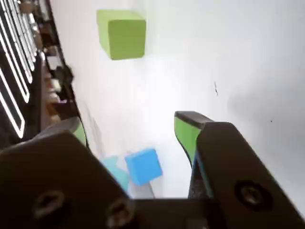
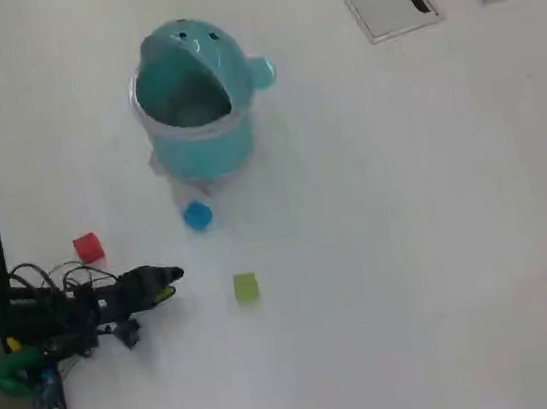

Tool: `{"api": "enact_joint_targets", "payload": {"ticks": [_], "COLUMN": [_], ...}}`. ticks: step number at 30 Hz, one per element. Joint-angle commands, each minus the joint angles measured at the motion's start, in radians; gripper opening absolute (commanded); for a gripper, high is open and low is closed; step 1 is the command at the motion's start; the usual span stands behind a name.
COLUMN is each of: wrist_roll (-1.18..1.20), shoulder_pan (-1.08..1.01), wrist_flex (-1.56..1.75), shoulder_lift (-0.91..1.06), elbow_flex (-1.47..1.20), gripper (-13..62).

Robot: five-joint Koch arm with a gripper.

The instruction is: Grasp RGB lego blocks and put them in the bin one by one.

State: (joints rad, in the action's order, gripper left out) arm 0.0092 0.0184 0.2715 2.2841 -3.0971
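On the smooth white table (image 2: 410, 247) stands the teal plastic cylindrical bin (image 2: 194, 134), its domed lid tipped back. A small glossy blue cube (image 2: 196, 216) lies just below it, a matte yellow-green cube (image 2: 246, 288) lower, and a red cube (image 2: 88, 247) to the left. The black gripper (image 2: 171, 282), jaws parted and empty, hovers left of the yellow-green cube.
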Motion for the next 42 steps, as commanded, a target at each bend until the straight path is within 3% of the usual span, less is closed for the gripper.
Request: {"api": "enact_joint_targets", "payload": {"ticks": [1, 16, 42], "wrist_roll": [0.018, -0.015, -0.491], "shoulder_pan": [-0.017, -0.018, 0.012], "wrist_flex": [0.017, 0.025, 0.514], "shoulder_lift": [0.015, 0.028, 0.063], "elbow_flex": [-0.074, -0.074, -0.064], "gripper": [34.6, 34.5, 33.7]}}
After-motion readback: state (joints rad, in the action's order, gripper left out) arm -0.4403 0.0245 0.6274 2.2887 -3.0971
